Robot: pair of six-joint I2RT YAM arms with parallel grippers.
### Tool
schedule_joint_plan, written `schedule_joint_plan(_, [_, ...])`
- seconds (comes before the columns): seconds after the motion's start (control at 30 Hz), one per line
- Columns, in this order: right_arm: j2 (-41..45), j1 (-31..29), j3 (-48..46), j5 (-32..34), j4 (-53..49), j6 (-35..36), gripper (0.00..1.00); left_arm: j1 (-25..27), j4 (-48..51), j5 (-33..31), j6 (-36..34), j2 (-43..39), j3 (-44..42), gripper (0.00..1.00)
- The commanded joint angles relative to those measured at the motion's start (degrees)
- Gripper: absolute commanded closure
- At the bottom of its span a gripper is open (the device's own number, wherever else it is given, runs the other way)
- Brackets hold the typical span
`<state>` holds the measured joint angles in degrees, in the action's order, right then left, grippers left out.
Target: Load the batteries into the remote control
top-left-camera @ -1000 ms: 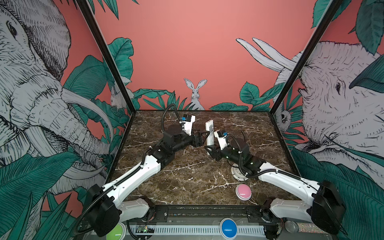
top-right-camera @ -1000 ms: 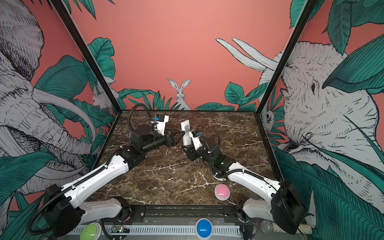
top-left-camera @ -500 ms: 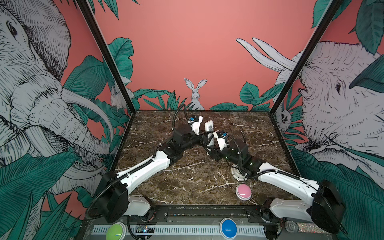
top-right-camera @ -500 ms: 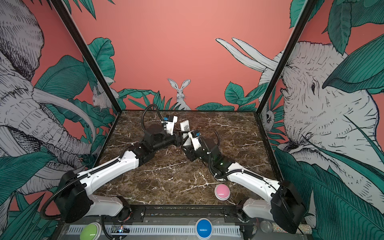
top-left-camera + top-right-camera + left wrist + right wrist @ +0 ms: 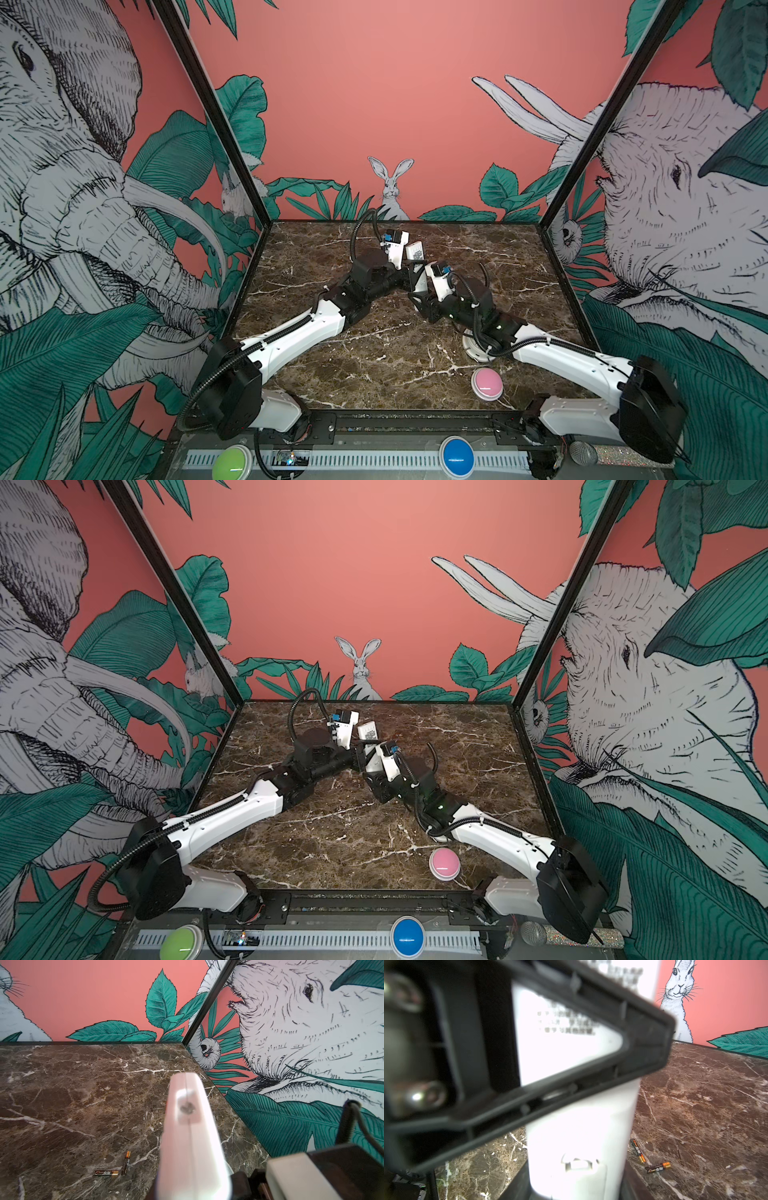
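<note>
Toward the back middle of the marble table (image 5: pixel 374 374), the remote control (image 5: pixel 415 251) stands upright in the air, sticker side facing the front. The right gripper (image 5: pixel 420 291) pinches it low down. The left gripper (image 5: pixel 409 272) has pressed its fingers (image 5: pixel 648 1043) shut across its back, where 1 second ago it hung spread and apart to the left. The remote itself has stayed put. A battery (image 5: pixel 638 1150) and another battery (image 5: pixel 657 1167) lie untouched on the table. The cover latch (image 5: pixel 578 1164) looks closed, so I judge this a 2-handed regrasp before opening. Next, 1 gripper should hold firm while the other slides the cover off.
</note>
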<state>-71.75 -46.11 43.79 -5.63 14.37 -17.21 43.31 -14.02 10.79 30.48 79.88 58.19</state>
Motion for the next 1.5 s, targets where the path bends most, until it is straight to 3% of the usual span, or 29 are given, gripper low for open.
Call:
schedule_joint_plan(0.0, [0.72, -0.63, 1.47, -1.65, 4.84, 0.63, 1.0, -0.29, -1.14, 0.56, 0.03, -0.46, 1.79, 0.98])
schedule_joint_plan(0.07, [0.88, -0.72, 1.34, -1.52, 4.54, 0.97, 0.97, -0.33, -0.58, 0.68, -0.46, -0.62, 1.66, 1.0])
schedule_joint_plan(0.13, [1.16, -0.96, 1.15, -1.37, 4.46, 1.52, 0.87, -0.32, 0.19, 0.38, -1.11, -1.0, 1.57, 1.0])
schedule_joint_plan(0.33, [4.27, -2.05, -0.73, -2.52, 4.26, 5.6, 0.32, -0.35, 3.21, -0.55, -3.27, -2.62, 1.2, 1.0])
schedule_joint_plan(0.47, [7.09, -2.57, -1.6, -4.61, 2.13, 9.13, 0.14, -0.42, 5.63, -0.04, -4.48, -3.57, 1.56, 1.0])
schedule_joint_plan(0.67, [12.86, -3.59, -3.3, -6.16, -3.92, 16.5, 0.1, -1.85, 7.37, 3.72, -3.43, -5.22, 0.79, 1.0])
schedule_joint_plan(0.9, [18.91, -4.41, -3.77, -13.49, -13.1, 29.42, 0.11, -4.91, 10.33, 11.94, -1.48, -6.97, -0.08, 1.0])
schedule_joint_plan(1.23, [18.86, -6.14, 0.96, -14.2, -22.19, 41.21, 0.12, -6.48, 17.74, 19.97, -1.96, -8.7, 0.25, 1.0])
schedule_joint_plan(1.47, [17.29, -8.21, 4.53, -14.42, -25.11, 45.65, 0.13, -6.5, 18.33, 23.22, -0.89, -10.07, -0.86, 1.0])
